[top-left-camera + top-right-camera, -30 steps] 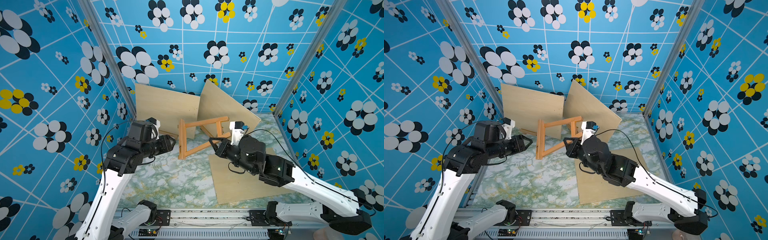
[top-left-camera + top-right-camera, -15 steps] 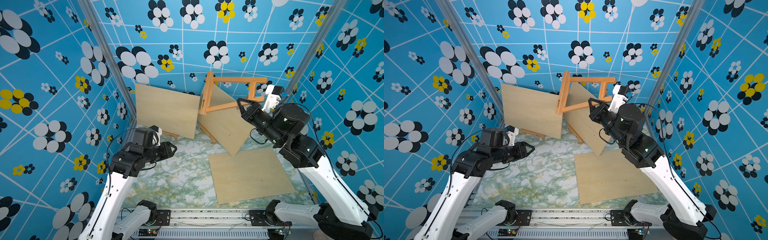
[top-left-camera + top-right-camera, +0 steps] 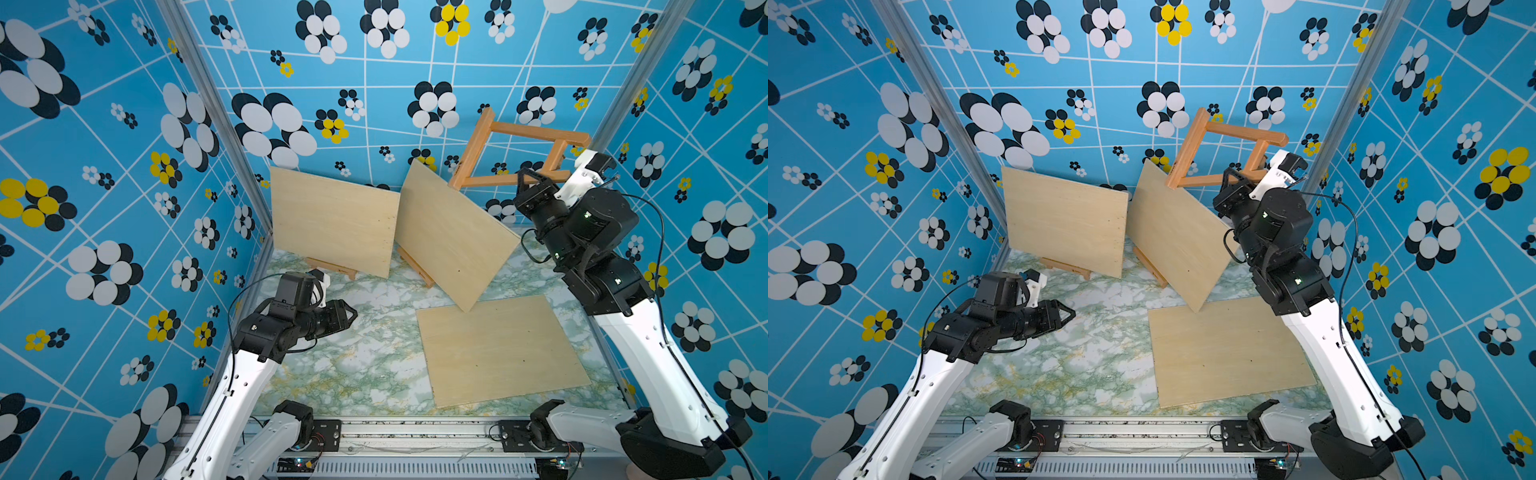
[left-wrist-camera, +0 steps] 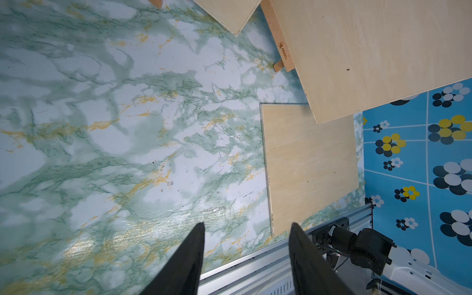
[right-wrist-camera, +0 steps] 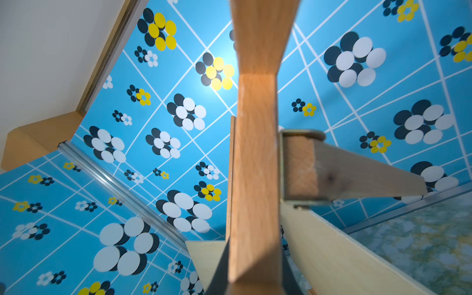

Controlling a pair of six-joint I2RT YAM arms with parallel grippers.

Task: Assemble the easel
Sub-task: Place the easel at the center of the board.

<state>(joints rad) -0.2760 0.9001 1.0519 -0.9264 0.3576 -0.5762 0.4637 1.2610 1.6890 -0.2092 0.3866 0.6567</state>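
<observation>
Right gripper (image 3: pixel 534 178) is way up in the upper right of both top views, clamped onto the lower rail of the wooden easel frame (image 3: pixel 540 133), and the frame hangs in the air against the back wall, clear of the table (image 3: pixel 353 365). From the jaws the frame spreads upward in the picture. Its two long rails run left to right, and the wide end pokes out at the left, just above the top corner of the tilted board (image 3: pixel 453 237). Whether it touches that corner I can't tell. The right wrist view confirms the grasp: a wooden bar (image 5: pixel 255 178) is pinched between the dark jaw sides, and a hinged back leg (image 5: pixel 357 178) sticks out beside it. Down in the lower left, the left gripper (image 3: pixel 351 313) hovers low over the marble, its fingers (image 4: pixel 194 255) parted on nothing, pointing toward the flat board (image 3: pixel 498 349) at the lower right. So the right arm has the piece and the left is well apart from it, right across the frame diagonally. My read is that the frame must come down and left toward the open marble in the centre. It needs its long rails turned upright and the back leg swung out, probably with help from the free left jaws. The risk is that wide end clipping the tilted board on the way down.
</observation>
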